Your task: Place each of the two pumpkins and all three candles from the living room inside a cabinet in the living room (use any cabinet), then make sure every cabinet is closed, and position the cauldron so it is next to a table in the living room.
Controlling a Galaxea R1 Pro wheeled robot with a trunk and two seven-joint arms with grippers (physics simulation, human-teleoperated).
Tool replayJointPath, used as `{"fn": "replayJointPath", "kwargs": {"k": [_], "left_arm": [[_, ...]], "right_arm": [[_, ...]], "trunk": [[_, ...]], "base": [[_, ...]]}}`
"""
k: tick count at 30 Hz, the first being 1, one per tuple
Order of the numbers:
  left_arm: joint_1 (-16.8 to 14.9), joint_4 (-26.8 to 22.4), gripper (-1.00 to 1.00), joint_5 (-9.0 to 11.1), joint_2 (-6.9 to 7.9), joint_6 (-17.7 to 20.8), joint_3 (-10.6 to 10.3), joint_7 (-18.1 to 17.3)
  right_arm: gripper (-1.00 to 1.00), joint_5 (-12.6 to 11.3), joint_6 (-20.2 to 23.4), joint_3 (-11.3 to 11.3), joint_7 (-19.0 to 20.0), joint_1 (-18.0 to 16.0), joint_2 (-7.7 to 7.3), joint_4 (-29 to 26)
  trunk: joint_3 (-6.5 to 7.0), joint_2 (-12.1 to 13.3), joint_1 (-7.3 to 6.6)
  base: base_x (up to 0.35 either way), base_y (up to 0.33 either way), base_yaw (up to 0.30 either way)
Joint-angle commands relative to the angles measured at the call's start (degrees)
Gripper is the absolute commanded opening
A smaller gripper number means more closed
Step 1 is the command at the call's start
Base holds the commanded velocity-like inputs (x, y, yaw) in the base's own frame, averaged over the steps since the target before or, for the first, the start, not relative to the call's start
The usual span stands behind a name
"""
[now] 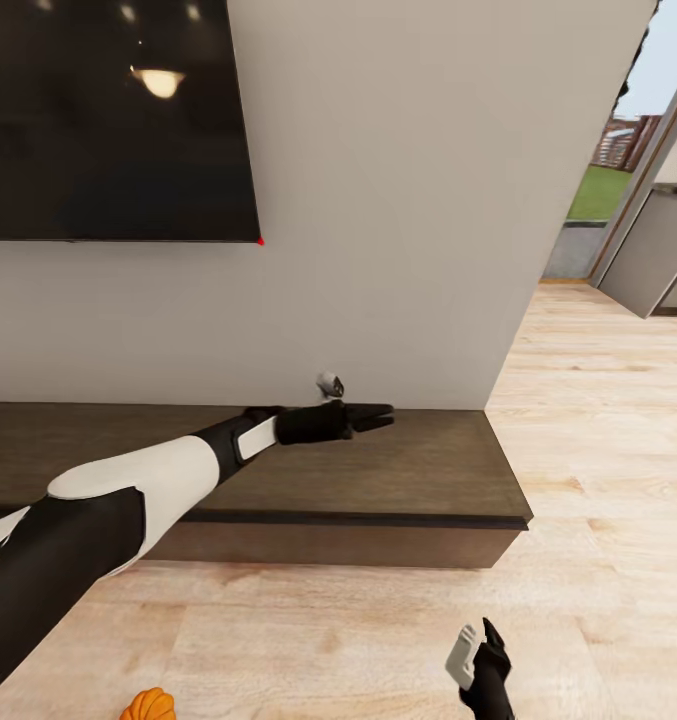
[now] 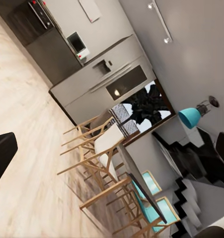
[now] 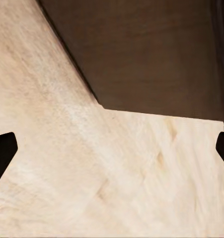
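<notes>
We face the cabinet (image 1: 378, 480), its front shut. One pumpkin (image 1: 148, 706) sits on the floor, unstowed. Our left gripper (image 1: 373, 417) hovers over the cabinet top, spread open; our right gripper (image 1: 483, 650) hangs spread, empty.

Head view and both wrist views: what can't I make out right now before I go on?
- Pumpkin: cut by the head view's bottom edge; just its top shows.
- Cabinet: front seen steeply in the head view, drawer seams unreadable; left part covered by the left arm.
- Left gripper: head view shows it side-on, finger gap unclear.
- Right gripper: partly cut by the head view's bottom edge; the right wrist view shows fingertips wide apart.
</notes>
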Motion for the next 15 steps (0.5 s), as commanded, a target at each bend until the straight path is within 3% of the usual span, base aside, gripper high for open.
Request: {"fn": "replayJointPath", "kwargs": {"k": [1,3,4,5,6,8,11,12,15], "left_arm": [[0.0,-0.32,1.0,-0.01,-0.01,0.01,0.0,0.03],[0.0,-0.52,1.0,-0.01,-0.02,0.03,0.0,0.04],[0.0,-0.64,1.0,-0.02,-0.02,0.09,0.0,0.04],[0.0,-0.75,1.0,-0.02,-0.06,0.14,0.01,0.07],[0.0,-0.8,1.0,-0.02,-0.08,0.16,0.0,0.11],[0.0,-0.89,1.0,-0.02,-0.25,0.18,0.0,0.18],[0.0,-0.94,1.0,-0.02,-0.74,0.13,0.0,0.24],[0.0,-0.97,1.0,-0.02,-0.87,0.05,0.0,0.37],[0.0,-1.05,1.0,-0.02,-0.94,0.03,0.0,1.52]], "right_arm": [[1.0,1.3,0.03,0.04,-0.49,-0.06,0.0,-0.81],[1.0,0.85,0.02,1.05,-0.65,-0.1,-0.01,-1.67],[1.0,0.4,0.01,3.6,-0.79,-0.12,-0.11,-2.55],[1.0,0.75,0.07,8.91,-1.26,-0.14,-0.22,-3.55],[1.0,1.23,0.12,12.49,-1.79,-0.15,-0.25,-3.97],[1.0,1.89,0.2,17.12,-3.32,-0.16,0.04,-4.34],[1.0,3.12,0.26,19.99,-6.42,-0.17,1.0,-4.27],[1.0,6.32,0.33,20.55,-7.91,-0.17,1.37,-4.35],[1.0,10.02,1.17,20.62,-8.49,-0.16,1.87,-4.56]], "trunk": [[0.0,0.0,0.0],[0.0,0.0,0.0],[0.0,0.0,0.0],[0.0,0.0,0.0],[0.0,0.0,0.0],[0.0,0.0,0.0],[0.0,0.0,0.0],[0.0,0.0,0.0],[0.0,0.0,0.0]], "base": [[0.0,0.0,0.0],[0.0,0.0,0.0],[0.0,0.0,0.0],[0.0,0.0,0.0],[0.0,0.0,0.0],[0.0,0.0,0.0],[0.0,0.0,0.0],[0.0,0.0,0.0],[0.0,0.0,0.0]]}}
